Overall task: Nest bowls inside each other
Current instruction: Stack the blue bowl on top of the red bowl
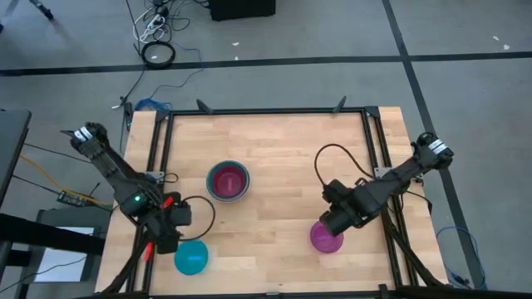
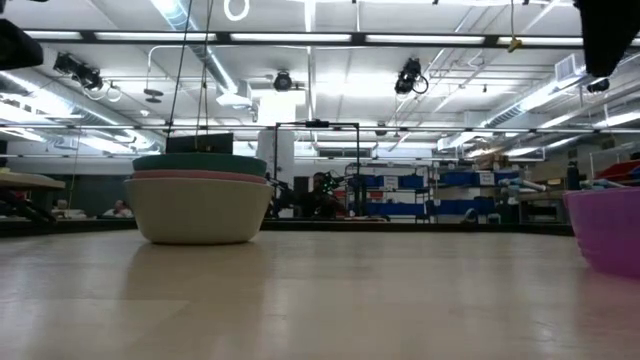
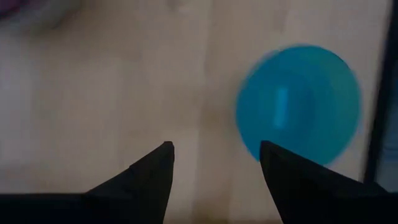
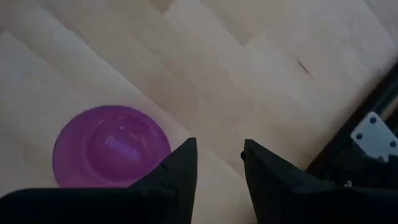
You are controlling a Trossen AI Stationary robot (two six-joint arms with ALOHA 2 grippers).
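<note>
A stack of bowls [image 1: 229, 181] stands mid-table on its white-grey bottom bowl [image 2: 198, 212]. Pink and teal rims show above it, and a red bowl sits innermost. A cyan bowl [image 1: 191, 257] rests on its base near the front left. My left gripper [image 1: 169, 239] hovers open above the table just left of it [image 3: 214, 148], the cyan bowl [image 3: 298, 102] to one side of its fingers. A purple bowl [image 1: 326, 238] stands at the front right. My right gripper [image 1: 334, 221] hangs open above its far edge [image 4: 219, 144], the purple bowl [image 4: 112, 146] beside the fingers.
A black metal frame [image 1: 266, 111] borders the wooden table on its far, left and right sides. Bare wood [image 1: 274, 232] lies between the cyan and purple bowls. Cables [image 1: 158, 51] lie on the floor beyond the far edge.
</note>
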